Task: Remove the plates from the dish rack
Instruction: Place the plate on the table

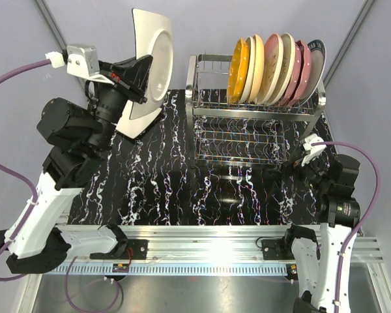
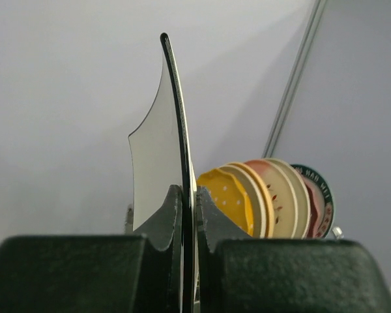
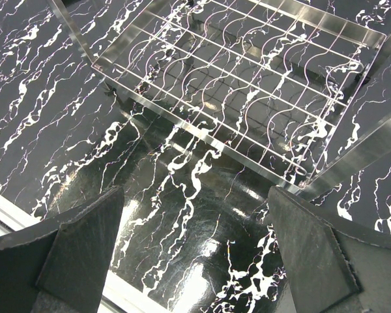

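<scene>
My left gripper [image 1: 142, 83] is clamped tight on the rim of the white square plate [image 1: 153, 62], its two fingers [image 2: 173, 212] pinching the plate edge-on so that it rises upright straight ahead of them. This plate is out of the dish rack [image 1: 247, 124] and hangs over the black marbled table [image 1: 156, 189]. I cannot tell whether its lower corner touches the surface, so I judge it lifted out but not yet set down. To the right of that gripper and beyond it, the other plates [image 1: 274, 65] stand packed on edge in the upper tier. I count some seven of them, from yellow-orange to a white one with a dark rim. My right gripper [image 1: 308, 155] is spread wide and holds nothing. It hovers low over the table, with the bare lower tier just ahead of it. By my reckoning most of the unloading is yet to be done.
</scene>
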`<state>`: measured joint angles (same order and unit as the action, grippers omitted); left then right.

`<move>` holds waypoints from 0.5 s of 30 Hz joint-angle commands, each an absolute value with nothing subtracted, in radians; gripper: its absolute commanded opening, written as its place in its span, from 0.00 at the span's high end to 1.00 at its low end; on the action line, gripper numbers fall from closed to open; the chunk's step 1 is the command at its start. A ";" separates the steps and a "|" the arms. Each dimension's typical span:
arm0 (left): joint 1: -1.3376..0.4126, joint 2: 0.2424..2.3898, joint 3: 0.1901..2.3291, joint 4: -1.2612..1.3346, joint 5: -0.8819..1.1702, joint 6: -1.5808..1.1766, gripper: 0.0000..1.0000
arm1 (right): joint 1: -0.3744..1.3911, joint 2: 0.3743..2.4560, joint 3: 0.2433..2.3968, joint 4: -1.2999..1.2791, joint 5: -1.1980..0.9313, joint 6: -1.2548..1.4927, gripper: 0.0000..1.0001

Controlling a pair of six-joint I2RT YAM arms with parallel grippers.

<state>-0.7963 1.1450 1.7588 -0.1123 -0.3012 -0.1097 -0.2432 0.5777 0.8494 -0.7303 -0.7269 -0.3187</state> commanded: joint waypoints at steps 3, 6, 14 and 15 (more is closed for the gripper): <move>-0.793 1.014 1.726 0.023 -0.334 0.035 1.00 | -0.249 0.591 0.856 -0.719 -0.761 -0.339 0.00; -0.793 0.974 1.654 0.003 -0.351 0.106 1.00 | -0.249 0.597 0.857 -0.722 -0.773 -0.339 0.00; -0.792 0.865 1.451 -0.084 -0.423 0.296 1.00 | -0.249 0.612 0.865 -0.733 -0.808 -0.345 0.00; -0.793 0.864 1.434 -0.087 -0.436 0.343 1.00 | -0.249 0.615 0.865 -0.735 -0.813 -0.347 0.00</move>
<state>-0.7963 0.8982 1.4475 -0.2565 -0.3969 0.1802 -0.2443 0.6037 0.8494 -0.7322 -0.7742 -0.3267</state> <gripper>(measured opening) 0.061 0.994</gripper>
